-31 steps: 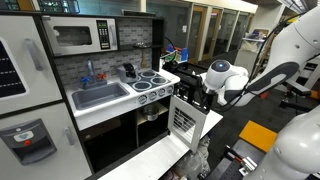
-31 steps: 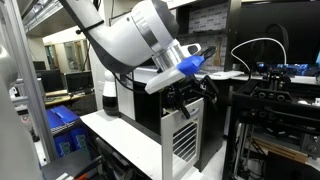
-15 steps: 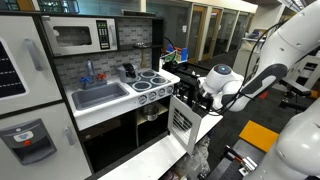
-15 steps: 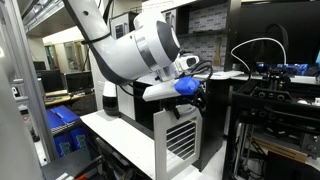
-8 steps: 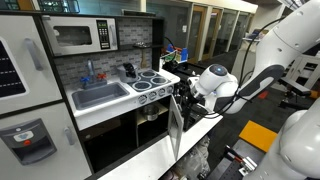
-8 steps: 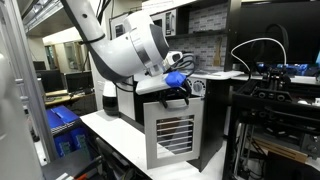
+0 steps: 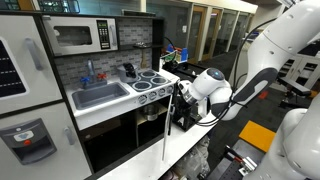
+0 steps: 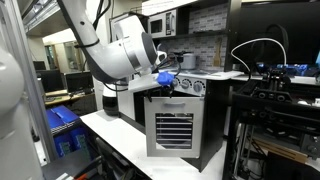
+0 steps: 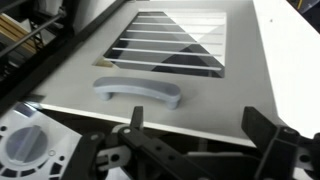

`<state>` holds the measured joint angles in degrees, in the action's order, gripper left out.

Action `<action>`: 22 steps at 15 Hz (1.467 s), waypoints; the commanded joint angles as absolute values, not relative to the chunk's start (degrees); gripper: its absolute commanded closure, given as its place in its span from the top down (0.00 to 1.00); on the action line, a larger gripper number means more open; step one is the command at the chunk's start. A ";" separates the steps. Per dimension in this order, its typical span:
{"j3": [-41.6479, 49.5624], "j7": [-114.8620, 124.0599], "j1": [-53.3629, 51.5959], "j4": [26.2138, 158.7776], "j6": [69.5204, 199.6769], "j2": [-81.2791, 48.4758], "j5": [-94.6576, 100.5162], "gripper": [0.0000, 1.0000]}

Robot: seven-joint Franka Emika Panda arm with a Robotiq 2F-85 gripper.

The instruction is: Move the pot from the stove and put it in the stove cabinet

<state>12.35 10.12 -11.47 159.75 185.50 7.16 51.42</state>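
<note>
The gripper [image 9: 196, 138] has its jaws spread wide, holding nothing, just above the cabinet door [image 9: 170, 50] and its one handle [image 9: 138, 92]. Beyond, one pot [image 7: 150, 115] (small, shiny) sits inside the stove cabinet [image 7: 135, 132], under the stove [image 7: 152, 80] with four burners.

Soft overhead room light is falling evenly across both exterior views, and both are looking coarse and low in detail. My white arm [image 7: 285, 40] is catching the most light and is bleaching almost to plain white, while the space under the stove [image 7: 150, 82] is sinking into deep shadow. In an exterior view a monitor [image 8: 275, 45] is reading as flat black. Through my wrist camera the white surface to the right of the door is glaring, washing out, and the door's handle [image 9: 138, 92] is casting a faint shadow. My gripper [image 9: 200, 138] is blurring along the bottom edge, its dark fingers [image 9: 270, 140] sitting out of focus.
</note>
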 commanded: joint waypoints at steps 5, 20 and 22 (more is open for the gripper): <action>18.67 17.27 -17.62 159.71 194.47 -3.24 71.47 1.00; 19.44 11.91 -18.76 153.07 172.38 2.65 59.74 1.00; 19.23 12.00 -19.14 150.94 171.82 2.08 59.27 1.00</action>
